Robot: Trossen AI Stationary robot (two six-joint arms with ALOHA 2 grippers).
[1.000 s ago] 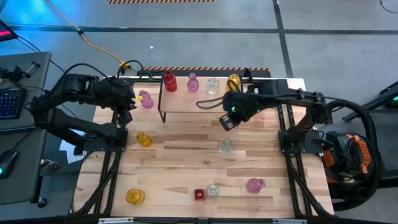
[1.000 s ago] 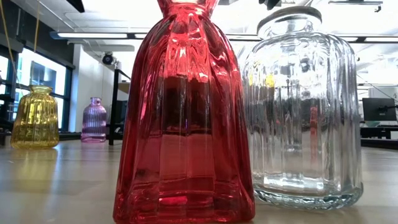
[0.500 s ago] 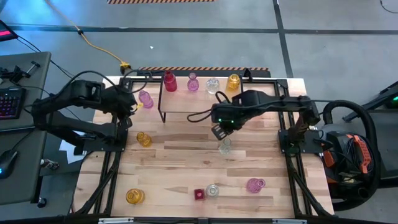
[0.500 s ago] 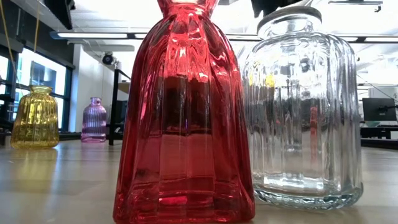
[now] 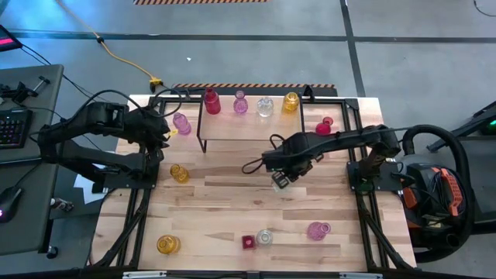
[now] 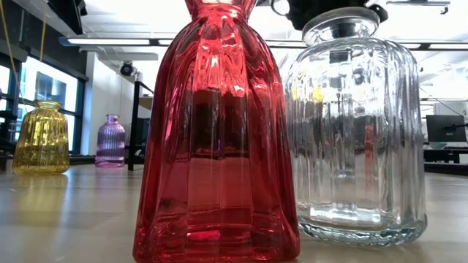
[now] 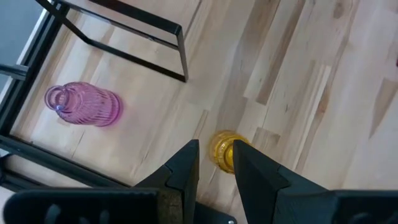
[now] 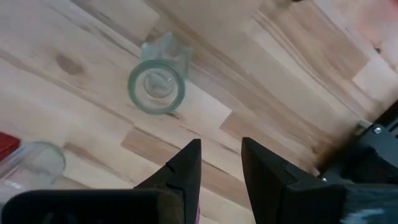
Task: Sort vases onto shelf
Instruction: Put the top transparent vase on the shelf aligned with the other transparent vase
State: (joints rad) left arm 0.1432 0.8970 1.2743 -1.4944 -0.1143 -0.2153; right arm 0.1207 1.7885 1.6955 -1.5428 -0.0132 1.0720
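The shelf (image 5: 249,126) stands at the table's far edge; a red (image 5: 211,101), a pink (image 5: 240,102), a clear (image 5: 265,106) and a yellow vase (image 5: 291,101) stand on its plank. My right gripper (image 5: 280,177) hovers open over a clear vase (image 8: 157,84) standing mid-table, its fingers pointing down and touching nothing. My left gripper (image 5: 163,129) waits open at the table's left, beside a pink vase (image 5: 181,122) and above a yellow vase (image 7: 222,149).
More vases stand on the table: yellow (image 5: 167,245), red (image 5: 248,242), clear (image 5: 265,237) and pink (image 5: 318,230) by the near edge, and a red one (image 5: 324,125) right of the shelf. The clear vase mid-table stands between the shelf and the near row.
My right gripper has swung away from the shelf's right end, toward the near edge and slightly left, and now sits over the clear vase mid-table. The red vase right of the shelf has come into view behind the arm.
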